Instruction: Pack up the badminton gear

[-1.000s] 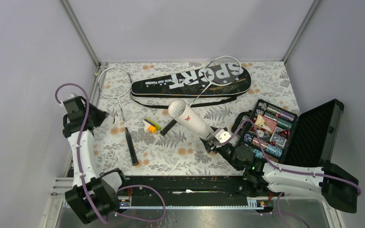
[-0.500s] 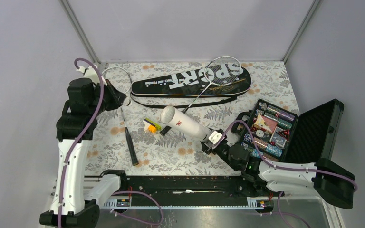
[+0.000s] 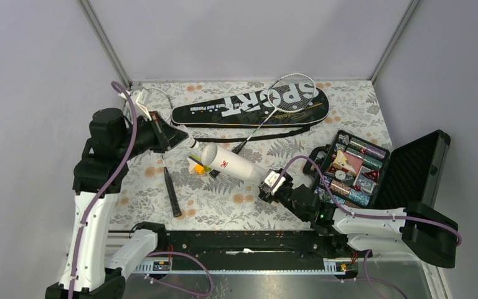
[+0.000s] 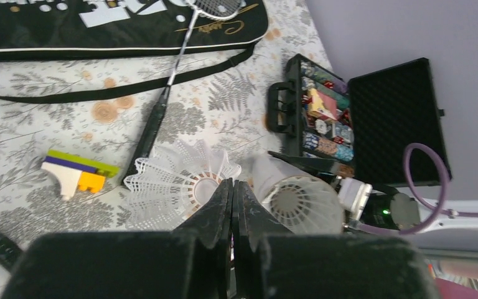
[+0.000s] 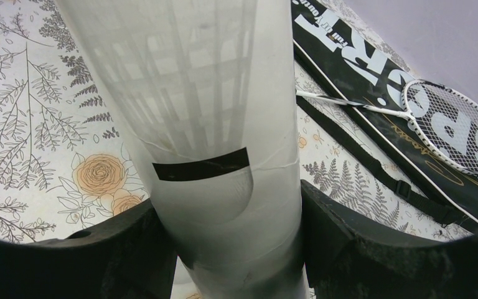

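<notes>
Left hand (image 4: 231, 184): fingers together, pinching the feather rim of a shuttlecock (image 4: 177, 177). It is held clear of the desk (image 3: 348, 106), just beside the open mouth of the tube (image 3: 233, 163).

Right hand (image 5: 230, 212): clamped on the tube's near end. The tube is raised and tilted, mouth toward the left hand.

Bag (image 3: 249, 103): flat at the back of the desk, with one racket (image 3: 295, 92) lying head-first on it.

Second racket (image 3: 172, 194): at the left, head partly hidden by the left arm.

Block (image 4: 78, 174): on the desk below the tube.

Case (image 3: 411, 174): at right, lid open.
</notes>
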Controlling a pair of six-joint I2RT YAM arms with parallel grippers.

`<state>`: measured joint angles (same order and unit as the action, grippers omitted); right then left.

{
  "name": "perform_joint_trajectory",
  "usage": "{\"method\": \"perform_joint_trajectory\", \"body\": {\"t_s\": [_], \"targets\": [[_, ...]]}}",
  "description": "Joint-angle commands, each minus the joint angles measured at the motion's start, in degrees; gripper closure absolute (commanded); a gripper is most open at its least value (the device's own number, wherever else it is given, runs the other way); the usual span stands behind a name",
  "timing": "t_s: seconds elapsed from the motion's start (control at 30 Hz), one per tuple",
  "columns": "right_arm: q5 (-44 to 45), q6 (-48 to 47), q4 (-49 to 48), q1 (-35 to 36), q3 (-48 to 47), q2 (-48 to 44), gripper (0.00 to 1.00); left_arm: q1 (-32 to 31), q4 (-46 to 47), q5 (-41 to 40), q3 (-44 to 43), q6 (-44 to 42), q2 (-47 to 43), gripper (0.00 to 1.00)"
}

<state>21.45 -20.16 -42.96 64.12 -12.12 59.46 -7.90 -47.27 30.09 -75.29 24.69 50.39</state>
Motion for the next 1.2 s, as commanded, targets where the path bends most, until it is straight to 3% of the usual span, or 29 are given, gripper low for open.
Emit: {"method": "perform_joint_trajectory", "body": {"t_s": [0.0, 0.13, 0.27, 0.87, 1.17], "targets": [[0.59, 0.17, -3.32, -0.05, -2.99, -0.25, 0.34, -0.27, 7.32, 7.55, -2.35, 4.21, -1.30, 1.00], [0.54, 0.56, -3.27, -0.02, -2.90, -0.42, 0.34, -0.85, 15.38, 13.92, 0.29, 10.83, -1.91, 1.00], [0.46, 0.97, -3.40, 0.02, -2.91, -0.69, 0.34, -1.36, 17.56, 16.35, 1.51, 10.80, -2.07, 1.00], [2.19, 1.75, -4.16, -0.03, -2.30, -2.08, 0.34, -6.76, 17.27, 14.00, 5.87, 11.87, -2.46, 0.99], [1.83, 1.95, -4.15, -0.01, -2.18, -2.42, 0.34, -8.00, 12.04, 11.77, 0.69, 8.84, -2.06, 0.59]]}}
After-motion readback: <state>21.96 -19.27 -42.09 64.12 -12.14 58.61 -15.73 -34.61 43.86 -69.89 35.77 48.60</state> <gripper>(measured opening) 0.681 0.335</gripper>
